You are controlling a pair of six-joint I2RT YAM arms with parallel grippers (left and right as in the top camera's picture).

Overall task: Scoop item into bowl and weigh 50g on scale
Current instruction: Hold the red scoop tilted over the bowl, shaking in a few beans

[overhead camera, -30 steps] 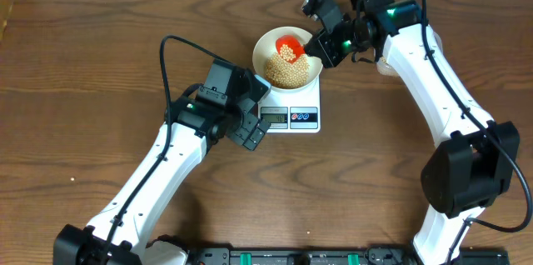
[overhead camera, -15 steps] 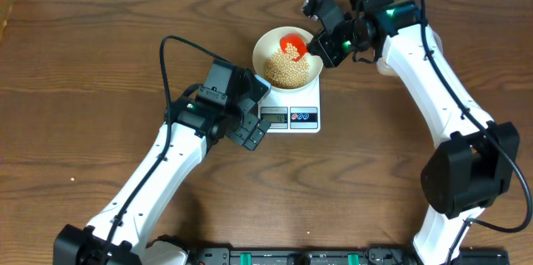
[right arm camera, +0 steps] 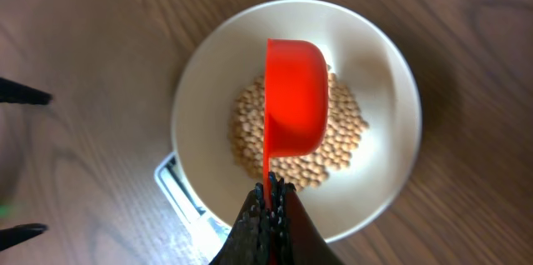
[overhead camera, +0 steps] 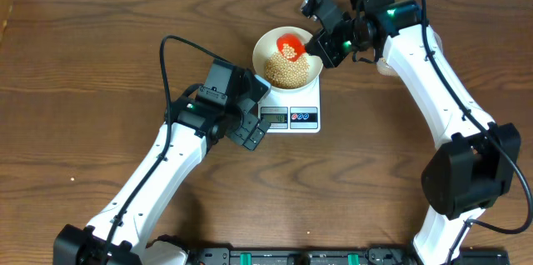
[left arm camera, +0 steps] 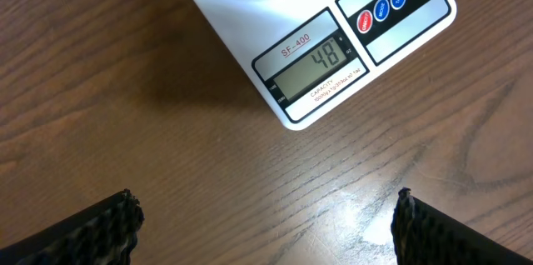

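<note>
The white bowl (overhead camera: pixel 286 58) stands on the white scale (overhead camera: pixel 293 115) and holds a heap of pale-tan beans (overhead camera: pixel 286 69); the heap also shows in the right wrist view (right arm camera: pixel 333 144). The scale's display (left arm camera: pixel 315 65) reads 48. My right gripper (overhead camera: pixel 319 44) is shut on the handle of a red scoop (right arm camera: pixel 293 98), whose cup hangs over the bowl (right arm camera: pixel 379 65) above the beans. My left gripper (overhead camera: pixel 252 132) is open and empty over the table just left of the scale's front; its fingertips (left arm camera: pixel 108 223) show at the bottom of the left wrist view.
The scale's red and blue buttons (left arm camera: pixel 381 10) sit right of the display. Bare wooden table (overhead camera: pixel 100 57) surrounds the scale. A black strip runs along the table's front edge (overhead camera: pixel 283 257).
The red scoop shifted slightly over the bowl and back again. The left arm has not moved.
</note>
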